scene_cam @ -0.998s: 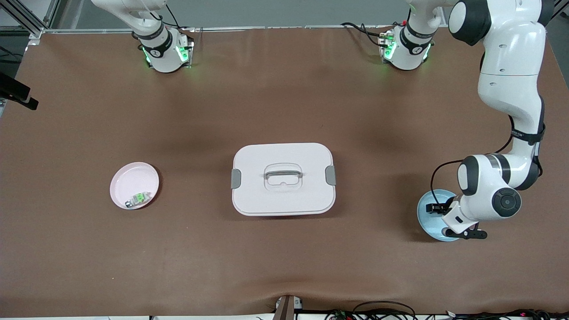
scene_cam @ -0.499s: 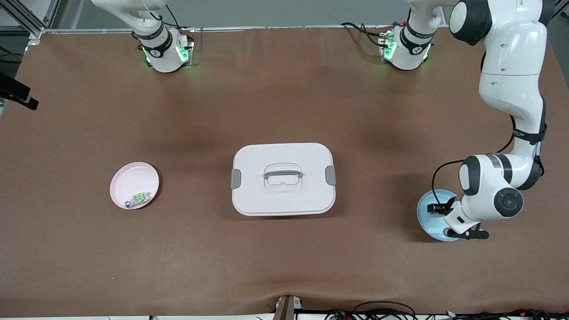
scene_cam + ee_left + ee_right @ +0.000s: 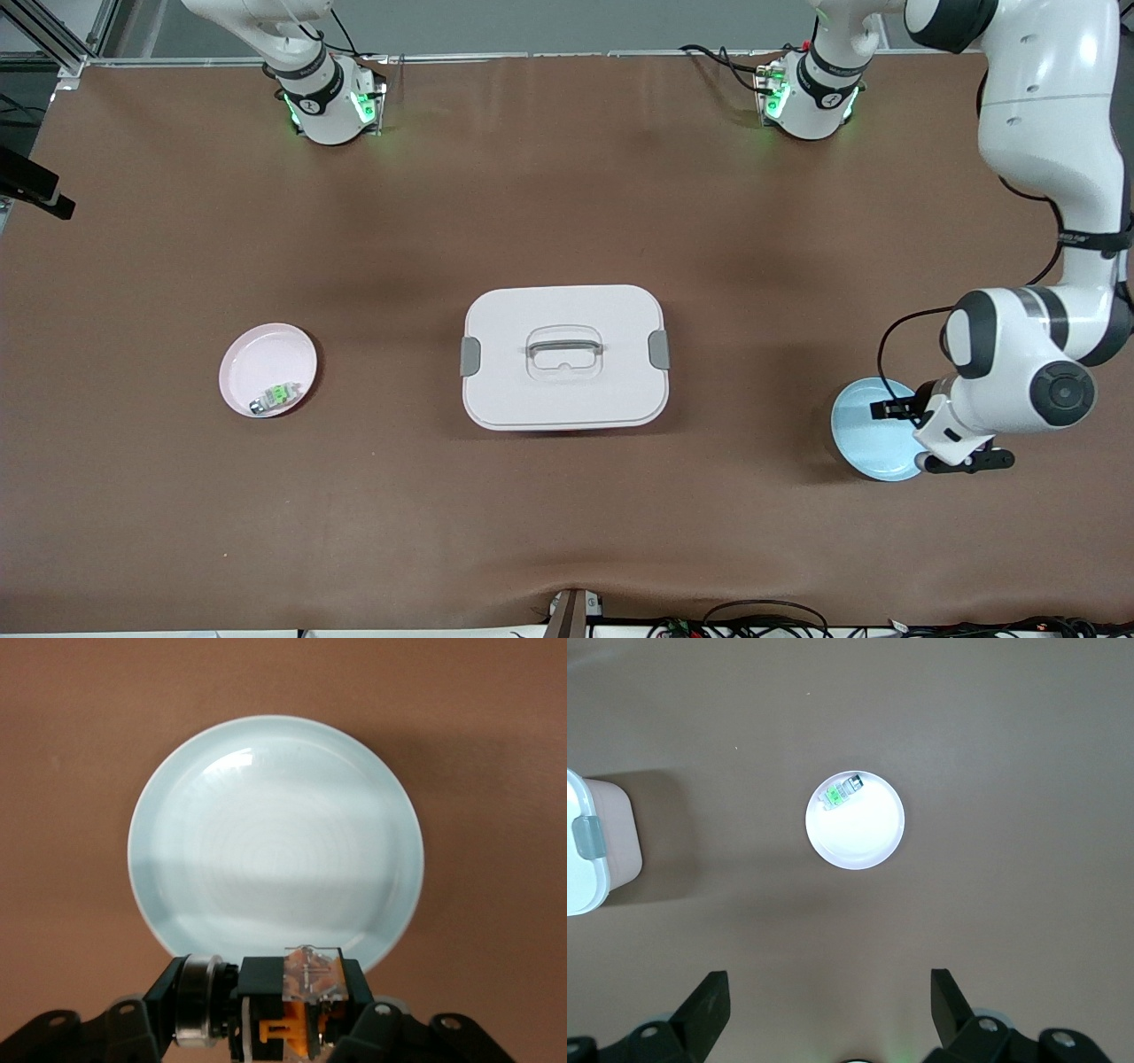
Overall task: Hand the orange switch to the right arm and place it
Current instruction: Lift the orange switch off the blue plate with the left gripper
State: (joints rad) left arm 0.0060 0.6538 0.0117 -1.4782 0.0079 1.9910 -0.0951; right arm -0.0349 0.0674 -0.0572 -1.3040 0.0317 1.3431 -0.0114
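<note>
The orange switch [image 3: 306, 997] is clamped in the left hand [image 3: 297, 1010] over the blue plate [image 3: 864, 434]. The right hand [image 3: 828, 1005] is held wide apart over the pink plate [image 3: 868, 837]. The lift-off step is judged underway; a meeting with the right hand is needed next

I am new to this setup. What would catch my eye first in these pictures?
First, the left gripper holding the black switch with an orange band over the round pale blue plate at the left arm's end. Then the white lidded box with a grey handle mid-table. The open right gripper waits high over the pink plate.
</note>
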